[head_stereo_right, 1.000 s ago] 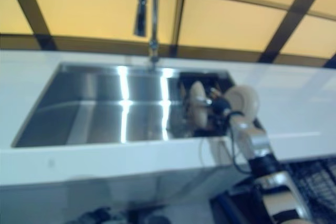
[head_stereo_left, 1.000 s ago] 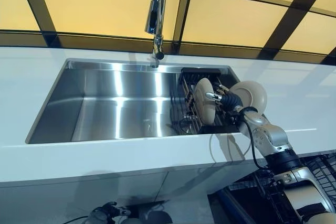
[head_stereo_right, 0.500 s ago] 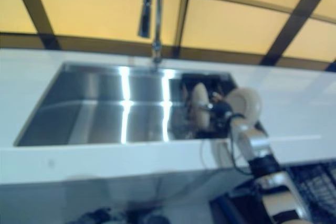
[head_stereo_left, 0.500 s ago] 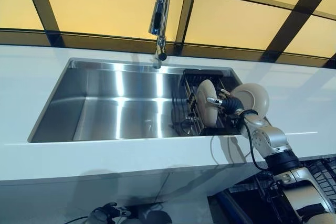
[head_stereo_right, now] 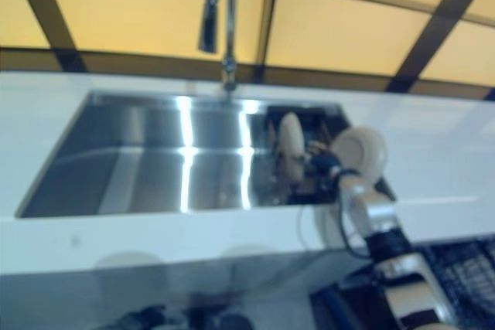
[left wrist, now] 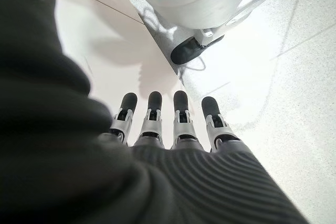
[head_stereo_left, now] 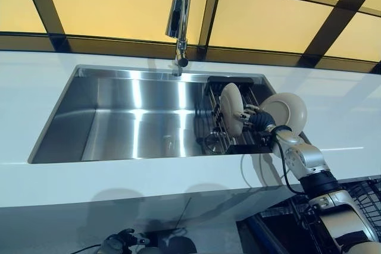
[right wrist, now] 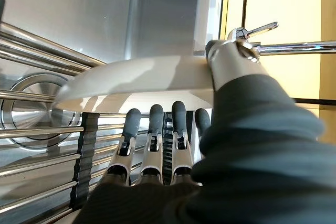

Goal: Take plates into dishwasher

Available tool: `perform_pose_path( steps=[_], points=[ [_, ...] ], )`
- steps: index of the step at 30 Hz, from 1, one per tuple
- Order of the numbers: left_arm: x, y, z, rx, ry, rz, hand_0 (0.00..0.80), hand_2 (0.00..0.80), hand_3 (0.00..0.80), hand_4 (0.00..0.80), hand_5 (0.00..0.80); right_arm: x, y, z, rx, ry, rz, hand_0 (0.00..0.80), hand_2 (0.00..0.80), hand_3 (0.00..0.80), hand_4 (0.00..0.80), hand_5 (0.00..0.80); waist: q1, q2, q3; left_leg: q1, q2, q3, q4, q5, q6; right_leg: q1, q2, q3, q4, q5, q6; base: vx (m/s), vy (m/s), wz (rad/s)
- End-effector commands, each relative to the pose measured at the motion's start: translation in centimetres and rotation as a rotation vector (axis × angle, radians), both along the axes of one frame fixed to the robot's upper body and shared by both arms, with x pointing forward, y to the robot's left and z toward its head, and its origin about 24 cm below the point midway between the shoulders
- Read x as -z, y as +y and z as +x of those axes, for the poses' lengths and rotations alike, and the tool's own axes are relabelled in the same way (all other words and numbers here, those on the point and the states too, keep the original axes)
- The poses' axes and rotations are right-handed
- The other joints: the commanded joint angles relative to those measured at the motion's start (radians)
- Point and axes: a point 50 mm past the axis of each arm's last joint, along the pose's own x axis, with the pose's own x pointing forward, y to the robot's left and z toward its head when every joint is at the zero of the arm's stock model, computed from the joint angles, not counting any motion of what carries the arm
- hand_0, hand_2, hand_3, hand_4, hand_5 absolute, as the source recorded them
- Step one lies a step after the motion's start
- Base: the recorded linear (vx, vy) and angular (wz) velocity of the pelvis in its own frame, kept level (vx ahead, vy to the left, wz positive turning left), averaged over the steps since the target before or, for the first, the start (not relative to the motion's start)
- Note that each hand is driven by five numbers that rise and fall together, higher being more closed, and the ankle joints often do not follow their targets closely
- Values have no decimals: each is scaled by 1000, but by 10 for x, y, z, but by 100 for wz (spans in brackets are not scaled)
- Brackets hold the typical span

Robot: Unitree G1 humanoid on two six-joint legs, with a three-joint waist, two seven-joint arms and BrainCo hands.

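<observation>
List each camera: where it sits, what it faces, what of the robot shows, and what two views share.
Left eye view: on the head, looking down at the sink, dish rack and two plates; right hand at the nearer plate.
Right eye view: same scene from slightly aside.
Left wrist view: on the left wrist, facing the floor; left hand, fingers straight.
Right wrist view: on the right wrist, facing the rack; thumb and fingers still open around the plate.
Shared: plate, rack and faucet.

two cream round plates stand on edge in the dish rack (head_stereo_left: 229, 141) at the right end of the sink (head_stereo_left: 119, 117). the left plate (head_stereo_left: 231, 109) is upright; the right plate (head_stereo_left: 286, 112) leans over the sink's right rim.
</observation>
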Motion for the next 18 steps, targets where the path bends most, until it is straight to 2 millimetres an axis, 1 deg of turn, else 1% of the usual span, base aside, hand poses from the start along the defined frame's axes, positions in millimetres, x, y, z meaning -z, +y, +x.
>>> perform_pose_path(
  steps=[1, 3, 4, 5, 7, 8, 9, 11, 12, 18],
  points=[
    [-4, -10, 22, 87, -30, 11, 0, 0, 0, 0, 0, -25, -8, 8, 28, -119, -4, 289, 289, 289, 289, 289, 40, 22, 19, 77, -28, -1, 8, -146, 54, -66, -80, 5, 72, 151, 77, 0, 0, 0],
    [-4, -10, 22, 87, -29, 12, 0, 0, 0, 0, 0, -25, -7, 8, 27, -117, -1, 285, 285, 285, 285, 285, 40, 22, 20, 79, -28, -1, 8, -147, 54, -68, -80, 5, 73, 153, 78, 0, 0, 0],
    [-4, -10, 22, 88, -29, 13, 0, 0, 0, 0, 0, -25, -7, 8, 28, -119, -2, 301, 301, 301, 301, 301, 39, 22, 21, 80, -28, -1, 8, -147, 54, -70, -80, 5, 75, 154, 79, 0, 0, 0],
    [-4, -10, 22, 88, -29, 14, 0, 0, 0, 0, 0, -25, -7, 8, 28, -120, -2, 336, 336, 336, 336, 336, 39, 22, 22, 80, -27, -1, 8, -148, 54, -71, -81, 4, 76, 154, 79, 0, 0, 0],
    [-4, -10, 22, 91, -28, 15, 0, 0, 0, 0, 0, -25, -6, 8, 29, -124, -6, 474, 474, 474, 474, 474, 38, 22, 22, 80, -28, -1, 8, -147, 54, -73, -81, 5, 76, 156, 79, 0, 0, 0],
    [-4, -10, 22, 91, -28, 13, 0, 0, 0, 0, 0, -25, -6, 8, 28, -124, -8, 518, 518, 518, 518, 518, 37, 22, 22, 81, -28, -1, 8, -148, 54, -75, -81, 5, 76, 156, 79, 0, 0, 0],
    [-4, -10, 22, 92, -28, 12, 0, 0, 0, 0, 0, -24, -6, 8, 28, -125, -11, 659, 659, 659, 659, 659, 36, 23, 23, 81, -27, -1, 8, -148, 54, -76, -80, 5, 76, 155, 79, 0, 0, 0],
    [-4, -11, 22, 90, -29, 10, 0, 0, 0, 0, 0, -24, -6, 7, 29, -127, -15, 772, 772, 772, 772, 772, 35, 23, 23, 83, -27, 0, 6, -148, 55, -76, -78, 6, 75, 153, 78, 0, 0, 0],
    [-4, -12, 22, 90, -28, 8, 0, 0, 0, 0, 0, -24, -6, 7, 31, -128, -16, 800, 800, 800, 800, 800, 35, 23, 23, 83, -27, 1, 6, -148, 55, -76, -79, 6, 74, 154, 79, 0, 0, 0],
    [-3, -12, 20, 92, -23, 10, 0, 0, 0, 0, 0, -24, -8, 6, 46, -140, -14, 800, 800, 800, 800, 800, 34, 22, 22, 87, -26, 2, 5, -150, 55, -77, -80, 4, 75, 160, 81, 5, -1, 2]
  ],
)
